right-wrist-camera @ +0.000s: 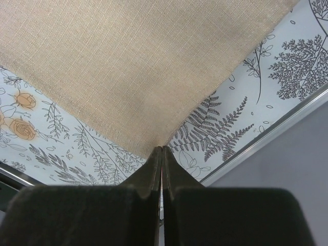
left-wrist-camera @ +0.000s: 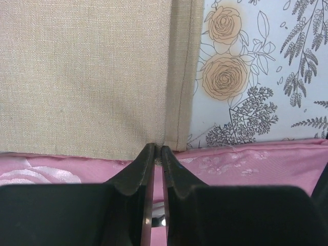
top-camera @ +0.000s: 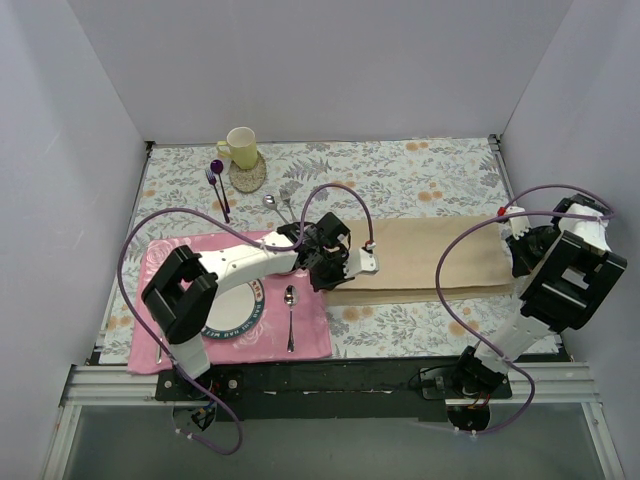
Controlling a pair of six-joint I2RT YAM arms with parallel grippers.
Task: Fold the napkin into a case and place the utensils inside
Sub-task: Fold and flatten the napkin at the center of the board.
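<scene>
napkin: the plain beige-tan cloth napkin [top-camera: 430, 255] lies flat as a long band across the right half of the table, on the grey floral tablecloth [top-camera: 400, 170]; its left end touches the right edge of the pink floral placemat [top-camera: 300, 335], and its right end reaches close to the table's right edge.
left gripper: the left gripper [left-wrist-camera: 158, 149] is at the napkin's left end, its black fingers [left-wrist-camera: 138, 169] drawn almost together, nipping the hemmed cloth edge just where it meets the placemat.
right gripper: the right gripper [right-wrist-camera: 162, 149] is at the near-right corner of the napkin, its fingers [right-wrist-camera: 148, 171] pressed together on the very tip of that corner.
utensils: the small silver spoon [top-camera: 269, 201] and the small silver fork [top-camera: 286, 200] lie side by side on the tablecloth, beyond the placemat's far edge, apart from the napkin.
placemat: at the near-left corner of the table, it carries a white round plate with a dark rim [top-camera: 245, 310], partly under the left arm, and a longer silver spoon [top-camera: 290, 315] to the plate's right.
far-left corner: a pale yellow mug [top-camera: 240, 147] sits on a round woven coaster [top-camera: 248, 178], with a purple-handled fork [top-camera: 217, 190] just to its left.
</scene>
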